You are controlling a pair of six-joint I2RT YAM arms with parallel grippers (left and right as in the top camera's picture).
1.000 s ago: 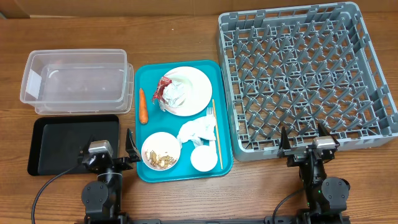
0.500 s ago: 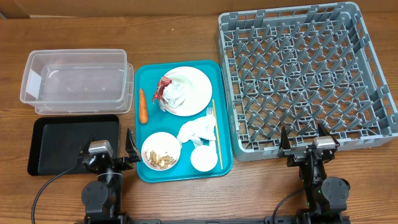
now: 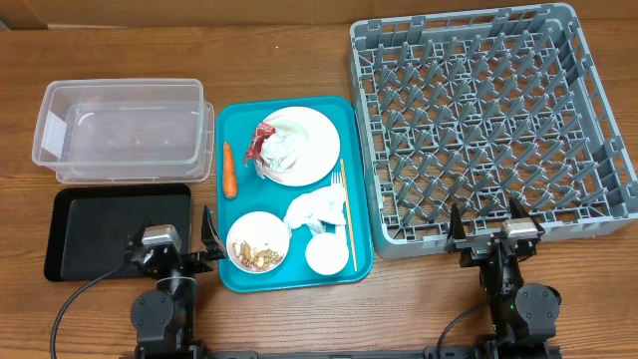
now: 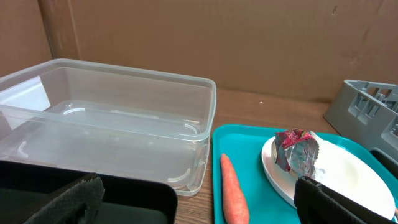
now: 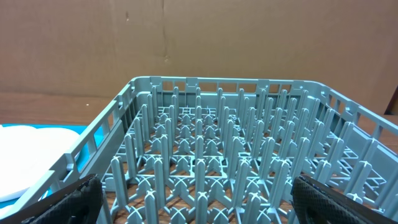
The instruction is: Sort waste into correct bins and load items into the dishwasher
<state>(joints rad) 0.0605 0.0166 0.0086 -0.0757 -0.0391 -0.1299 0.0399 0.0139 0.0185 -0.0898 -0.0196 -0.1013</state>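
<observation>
I am looking at a teal tray lying flat on the brown wooden desk. Plain brown cardboard is standing upright behind the desk, filling the background of both wrist views.

Wore black, rounded, jointed housings on the left arm and right arm, each topped by a small silver-grey camera block. Trailed thin black cables; ended in dark, rough-textured fingers.
</observation>
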